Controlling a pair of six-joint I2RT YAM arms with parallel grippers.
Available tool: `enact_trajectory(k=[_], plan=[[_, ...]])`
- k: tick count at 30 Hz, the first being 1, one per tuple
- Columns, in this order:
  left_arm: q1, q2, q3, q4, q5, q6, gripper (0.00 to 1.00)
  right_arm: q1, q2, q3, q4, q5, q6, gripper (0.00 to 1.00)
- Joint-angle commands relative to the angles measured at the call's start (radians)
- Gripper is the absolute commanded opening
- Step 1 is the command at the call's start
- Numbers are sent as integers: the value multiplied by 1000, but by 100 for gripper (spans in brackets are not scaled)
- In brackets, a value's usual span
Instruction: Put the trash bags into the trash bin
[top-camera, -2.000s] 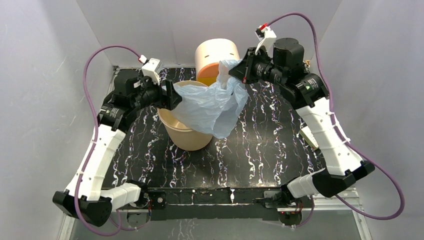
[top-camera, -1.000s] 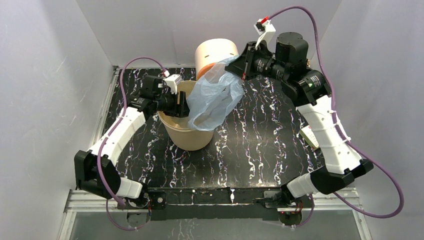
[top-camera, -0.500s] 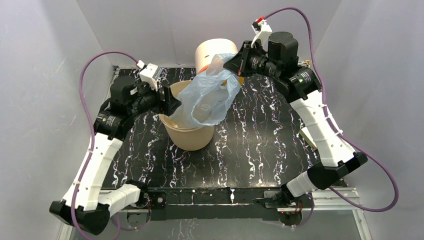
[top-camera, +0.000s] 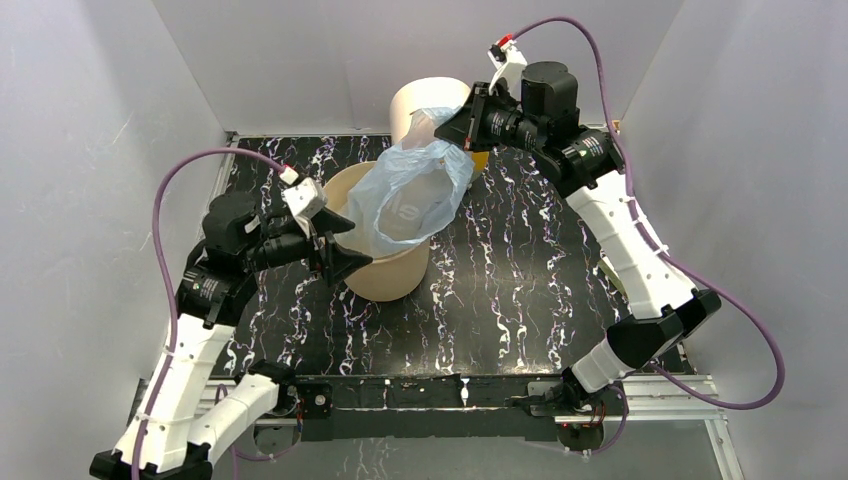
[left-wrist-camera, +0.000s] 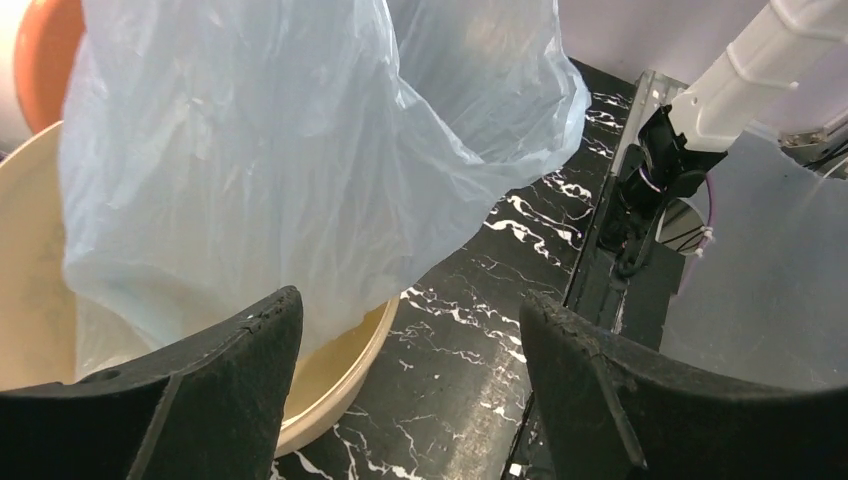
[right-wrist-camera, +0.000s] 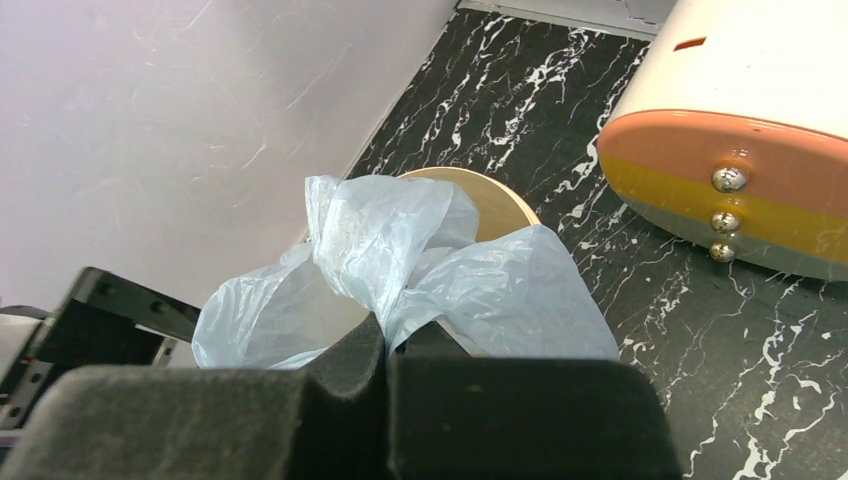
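Pressed tight together, my right fingers (right-wrist-camera: 330, 395) pinch a gathered fold at the top of the trash bag (right-wrist-camera: 400, 260); the film hangs below them, its lower end draped into the mouth of the trash bin (top-camera: 390, 280), the upper part billowing above the rim; my left fingers (left-wrist-camera: 230, 360) stand wide apart and empty, the bag just ahead of them; I judge it featherlight, floppy and slippery, apt to balloon or snag on the rim; bunched folds give a surer hold than one smooth layer; a cream cylinder (right-wrist-camera: 760, 100) lies beyond my right fingertips.

Illegible white lettering on trash bag (top-camera: 410, 195)
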Motion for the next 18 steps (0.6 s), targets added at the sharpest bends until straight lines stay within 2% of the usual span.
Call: enact_trajectory(k=[1, 8, 13, 16, 18], plan=[[-1, -31, -65, 77, 66, 10, 78, -3, -14, 7, 84, -23, 22, 0], [-67, 10, -97, 201, -24, -39, 80, -2, 11, 7, 111, -81, 55, 0], [-269, 87, -77, 252, -168, -26, 78, -2, 24, 12, 111, -92, 58, 0], [-359, 104, -62, 240, -361, -6, 63, -3, 23, 19, 103, -89, 53, 0], [-362, 98, -53, 238, -511, -21, 45, -3, 19, 19, 98, -86, 48, 0]])
